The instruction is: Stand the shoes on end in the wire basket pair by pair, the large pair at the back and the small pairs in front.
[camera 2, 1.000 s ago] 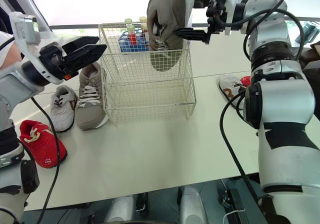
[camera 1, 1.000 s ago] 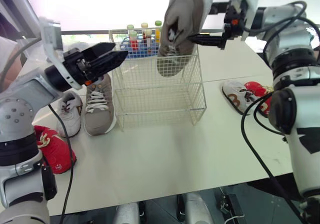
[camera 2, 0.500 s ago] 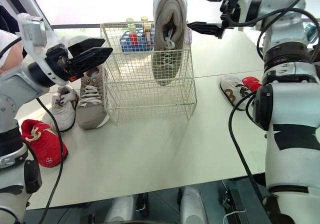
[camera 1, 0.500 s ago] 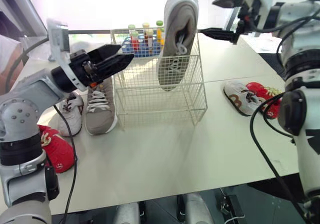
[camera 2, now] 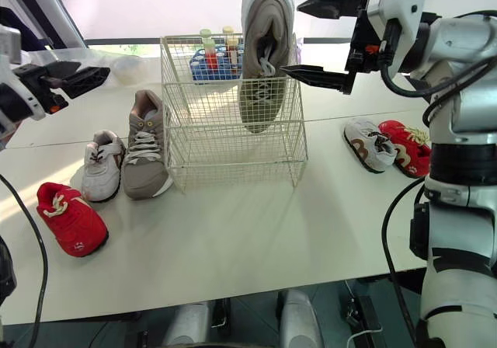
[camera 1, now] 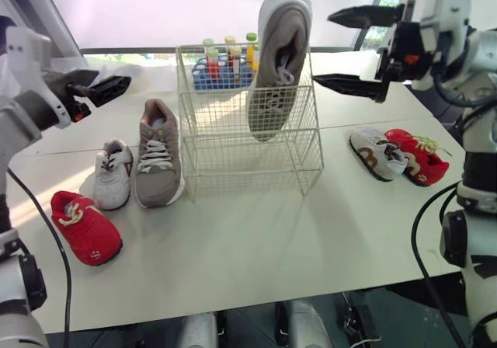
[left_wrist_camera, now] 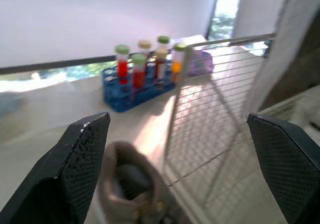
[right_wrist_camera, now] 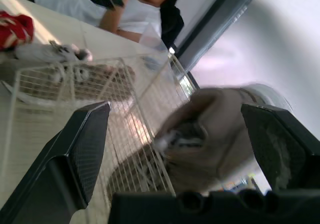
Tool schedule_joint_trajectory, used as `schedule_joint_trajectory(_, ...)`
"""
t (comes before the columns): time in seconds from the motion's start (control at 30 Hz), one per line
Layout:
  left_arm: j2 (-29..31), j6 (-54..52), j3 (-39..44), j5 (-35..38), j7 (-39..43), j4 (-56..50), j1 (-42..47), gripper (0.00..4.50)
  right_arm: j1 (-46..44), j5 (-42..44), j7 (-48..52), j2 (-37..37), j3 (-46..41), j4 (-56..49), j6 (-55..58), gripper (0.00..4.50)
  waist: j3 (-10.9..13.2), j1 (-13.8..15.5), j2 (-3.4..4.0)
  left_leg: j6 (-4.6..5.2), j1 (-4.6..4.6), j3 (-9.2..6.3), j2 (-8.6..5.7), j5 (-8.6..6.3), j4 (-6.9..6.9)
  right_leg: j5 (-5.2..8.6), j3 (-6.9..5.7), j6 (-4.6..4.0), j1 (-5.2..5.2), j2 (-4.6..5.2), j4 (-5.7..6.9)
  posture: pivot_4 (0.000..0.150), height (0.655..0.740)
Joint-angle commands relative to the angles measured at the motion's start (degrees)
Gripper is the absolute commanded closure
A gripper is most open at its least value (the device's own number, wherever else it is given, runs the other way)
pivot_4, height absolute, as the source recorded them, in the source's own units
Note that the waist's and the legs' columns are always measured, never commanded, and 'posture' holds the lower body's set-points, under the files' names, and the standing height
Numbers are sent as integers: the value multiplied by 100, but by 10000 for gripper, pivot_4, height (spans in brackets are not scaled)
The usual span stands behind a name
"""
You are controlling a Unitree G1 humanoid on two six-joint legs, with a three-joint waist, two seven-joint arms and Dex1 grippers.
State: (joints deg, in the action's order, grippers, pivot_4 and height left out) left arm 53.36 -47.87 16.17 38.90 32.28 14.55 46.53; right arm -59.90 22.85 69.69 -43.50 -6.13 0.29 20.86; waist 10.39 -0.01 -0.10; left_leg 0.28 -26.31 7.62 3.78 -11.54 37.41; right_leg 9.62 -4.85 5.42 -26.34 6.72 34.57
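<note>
Shoe point(camera 1: 278, 60) stands toe-down at the right of the basket point(camera 1: 233, 142), seemingly toward its back, the right claw point(camera 1: 324, 46) spread empty beside it, the left claw point(left_wrist_camera: 175, 118) likewise released.

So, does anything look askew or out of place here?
The tan shoe stands toe-down in the wire basket, leaning, heel well above the rim. Its mate lies flat on the table beside the basket. A tube rack behind looks unrelated.
</note>
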Motion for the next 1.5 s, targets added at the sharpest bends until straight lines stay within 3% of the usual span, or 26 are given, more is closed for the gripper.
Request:
schedule_joint_trajectory(0.03, -166, 405, -480, -803, -57, 1067, 540, 0, 129, 529, -455, 36, -189, -1070, 572, 361, -2, 28, -2, 1, 0, 1, 0, -1, 1, 0, 0, 0, -1, 0, -1, 1500, 7400)
schedule_joint_trajectory(0.3, -998, 1739, -1056, -1982, 328, 3732, 1661, 0, 534, 1014, -1199, -74, -393, -1940, 1227, 361, -2, 70, -13, 18, -16, 0, 1, -11, 30, 0, -1, -1, -1, 0, -1, 1500, 7400)
schedule_joint_trajectory(0.5, -1571, 2502, -1049, -2442, 365, 5073, 2141, 0, 598, 1473, -1614, -34, -591, -2209, 1552, 361, -2, 65, -13, 27, -19, 1, 2, -17, 41, 0, -1, 0, -1, 1, 0, 1500, 7400)
schedule_joint_trajectory(0.67, -1852, 2807, -958, -2746, -75, 5709, 2242, 0, 651, 1561, -1814, -106, -555, -2342, 1606, 361, -2, 62, -15, 33, -21, -1, 4, -21, 48, -1, -1, 0, 1, 1, 0, 1500, 7400)
schedule_joint_trajectory(0.8, -1957, 2895, -796, -2813, -410, 5920, 2240, 12915, 667, 1530, -1896, -133, -487, -2359, 1578, 0, -2, 65, -15, 35, -20, -1, 4, -22, 49, -1, -1, 0, 2, 2, 1, 1500, 7400)
schedule_joint_trajectory(1.0, -1992, 2948, -216, -2540, -826, 5944, 2547, 43490, 644, 1466, -1939, -99, -386, -2285, 1504, 0, -3, 58, -16, 36, -18, -2, 4, -22, 52, 0, -1, 0, 0, 3, 10, 1500, 7400)
schedule_joint_trajectory(1.23, -1843, 3294, 346, -2318, -1487, 5508, 3515, 44752, 628, 1376, -1858, -85, -211, -2166, 1364, 0, 40, 73, -90, 36, -37, -11, 4, -22, 66, 0, -3, 0, -10, 3, 19, 1500, 7400)
schedule_joint_trajectory(1.5, -1614, 4175, 268, -2612, -2154, 4456, 4081, 44752, 542, 1372, -1825, -54, -120, -2025, 1259, 0, 41, 19, -91, 49, -38, 2, 4, -31, 60, -1, -2, 3, -11, 4, 4, 1500, 7400)
